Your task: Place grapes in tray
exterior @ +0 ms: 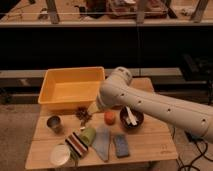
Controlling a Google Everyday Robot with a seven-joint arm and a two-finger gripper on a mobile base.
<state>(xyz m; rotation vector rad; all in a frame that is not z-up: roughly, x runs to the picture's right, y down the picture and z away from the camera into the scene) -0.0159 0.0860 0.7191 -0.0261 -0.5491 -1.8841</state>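
**Worktop** [152, 142]: light wooden table with a slatted top; it carries every item listed here.

**Tray** [71, 71]: large rectangular yellow plastic bin with sloping walls and a raised rim. It stands at the back of the worktop, toward the left of the view.

**Grapes** [83, 114]: small, dark brownish-purple, bumpy cluster of berries. They lie on the worktop outside the tray, just in front of its near wall and toward that wall's right end.

**Arm** [155, 106]: thick, smooth white link entering from the right edge of the view. It crosses above the right half of the worktop, and its rounded joint sits by the tray's right wall.

**Gripper** [93, 107]: pale tip showing below the arm's lower end. It is at the tray's near right corner, just above and to the right of the grapes. It cannot be told whether it is spread or pressed together, or whether it touches the grapes.

**Smooth round orange fruit** [109, 117]: on the worktop, near the grapes on their right, between them and the bowl.

**Dark round bowl** [132, 120]: just right of the orange fruit, partly under the arm, with a white utensil resting in it.

**Small metal cup** [54, 123]: upright, left of the grapes, near the worktop's left edge.

**White round disc** [60, 154]: at the front left corner.

**Striped dark-and-light packet** [76, 143]: tilted, just right of the disc.

**Pale green object** [88, 135]: beside the striped packet, in front of the grapes.

**Grey-blue cloth** [102, 143]: lying flat at the front centre.

**Blue rectangular sponge** [120, 145]: just right of the cloth.
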